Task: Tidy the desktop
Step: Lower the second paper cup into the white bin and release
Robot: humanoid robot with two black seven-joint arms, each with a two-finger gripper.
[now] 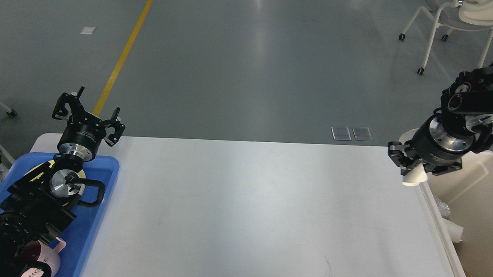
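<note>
The desktop (247, 205) is a wide white tabletop with nothing lying on its middle. My left gripper (87, 113) stands open with nothing between its fingers, above the desktop's far left corner, just behind the blue tray (113, 166). My right gripper (409, 168) hangs over the desktop's far right edge, at the left rim of the cream bin (438, 213). It is shut on a white paper cup (414, 178), which sticks out below the fingers.
The bin holds some crumpled white scraps (450, 226) against its left wall. In the blue tray lie a yellow plate (37, 169) and a pink mug (47, 259), partly hidden by my left arm. A wheeled chair (463, 23) stands far right on the floor.
</note>
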